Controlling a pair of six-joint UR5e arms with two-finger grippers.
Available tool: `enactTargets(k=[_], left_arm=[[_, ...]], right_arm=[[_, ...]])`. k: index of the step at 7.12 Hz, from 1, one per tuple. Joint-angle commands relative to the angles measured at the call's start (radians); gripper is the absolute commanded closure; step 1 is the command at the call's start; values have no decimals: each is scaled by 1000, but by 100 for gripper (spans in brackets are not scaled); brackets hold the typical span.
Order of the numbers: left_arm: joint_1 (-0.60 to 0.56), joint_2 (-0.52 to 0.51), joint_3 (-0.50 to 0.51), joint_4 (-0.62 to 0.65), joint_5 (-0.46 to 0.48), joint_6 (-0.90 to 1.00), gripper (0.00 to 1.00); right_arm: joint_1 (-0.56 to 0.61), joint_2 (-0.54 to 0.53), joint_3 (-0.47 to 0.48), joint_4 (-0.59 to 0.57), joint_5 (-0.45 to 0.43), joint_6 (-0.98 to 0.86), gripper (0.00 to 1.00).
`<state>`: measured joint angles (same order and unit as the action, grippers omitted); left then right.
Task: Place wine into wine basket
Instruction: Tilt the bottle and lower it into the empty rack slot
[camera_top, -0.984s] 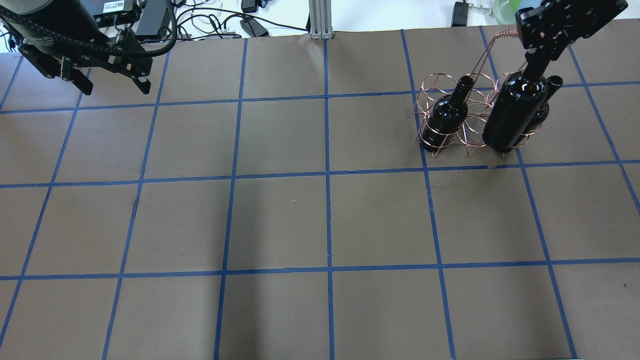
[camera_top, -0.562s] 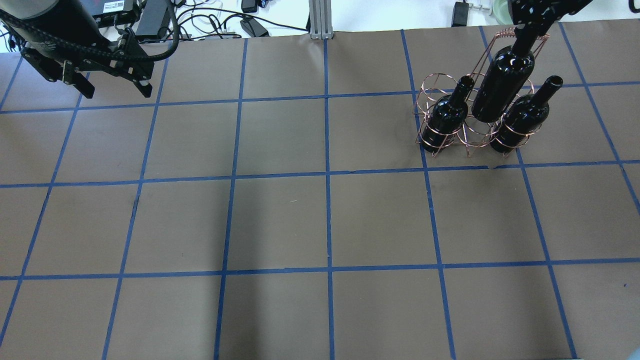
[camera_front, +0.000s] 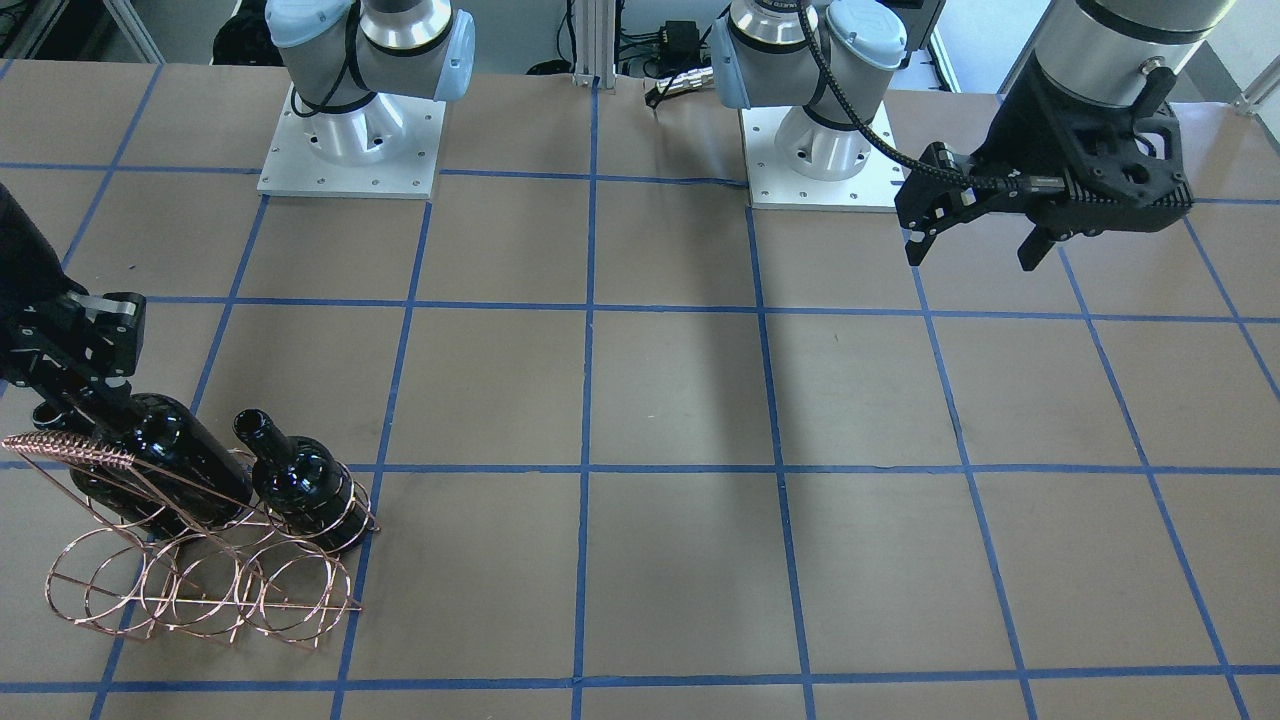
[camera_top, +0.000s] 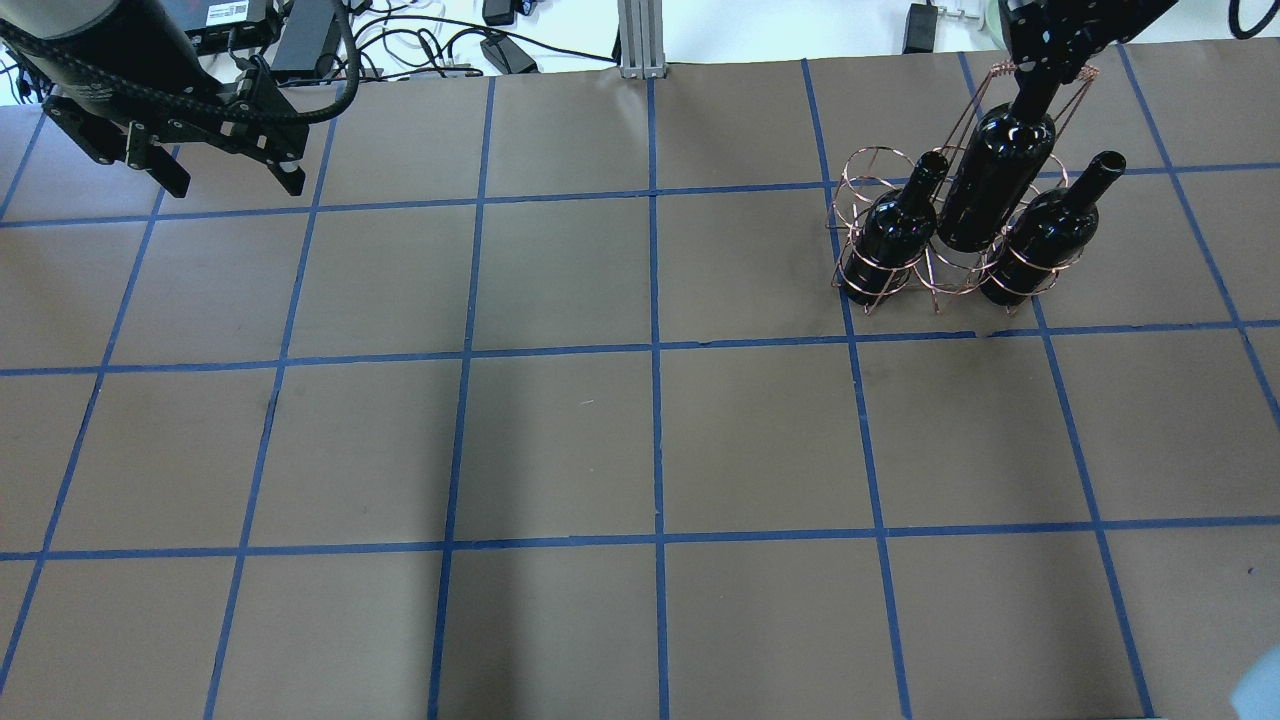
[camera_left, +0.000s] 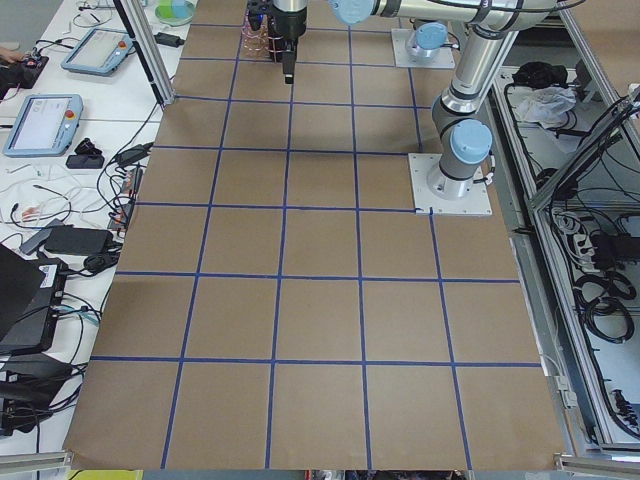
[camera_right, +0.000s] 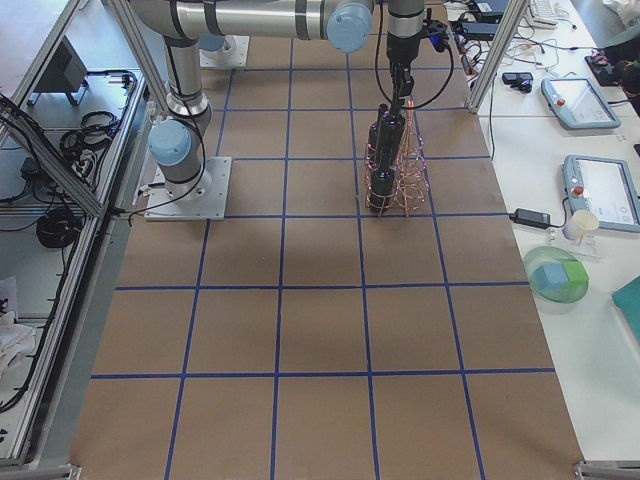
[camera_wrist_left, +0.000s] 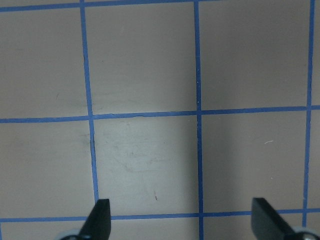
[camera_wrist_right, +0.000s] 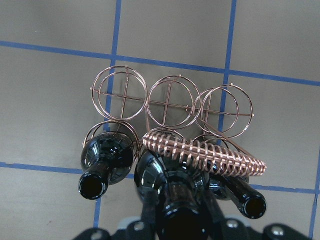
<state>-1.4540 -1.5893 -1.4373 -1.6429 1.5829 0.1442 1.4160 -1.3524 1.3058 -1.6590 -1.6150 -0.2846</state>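
Note:
My right gripper (camera_top: 1042, 62) is shut on the neck of a near-black wine bottle (camera_top: 995, 185) and holds it upright. The bottle's lower part is inside the middle ring of the copper wire wine basket (camera_top: 868, 172). Two like bottles stand in the rings on either side, one (camera_top: 893, 235) and the other (camera_top: 1045, 235). The right wrist view looks down on the held bottle (camera_wrist_right: 160, 175), the coiled handle (camera_wrist_right: 205, 150) and the empty back rings (camera_wrist_right: 117, 90). I cannot tell if the held bottle rests on the bottom. My left gripper (camera_top: 230, 180) is open and empty, far off.
The basket stands near the table's far edge on the right arm's side, its handle (camera_front: 70, 450) leaning over the bottles. The left gripper (camera_front: 972, 258) hovers above bare brown paper with blue tape lines (camera_wrist_left: 197, 112). Cables and boxes (camera_top: 300, 30) lie beyond the far edge.
My right gripper carried the bottle from in front of the right-hand bottle to the basket's middle ring and lowered it there. The left arm shifted only slightly.

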Motion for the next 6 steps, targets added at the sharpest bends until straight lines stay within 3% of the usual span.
enactTargets(k=[1, 6], left_arm=[[0, 0, -2, 0, 0, 0, 0], [0, 0, -2, 0, -3, 0, 0]], right_arm=[[0, 2, 10, -24, 6, -16, 97], [-6, 3, 64, -58, 7, -77, 91]])
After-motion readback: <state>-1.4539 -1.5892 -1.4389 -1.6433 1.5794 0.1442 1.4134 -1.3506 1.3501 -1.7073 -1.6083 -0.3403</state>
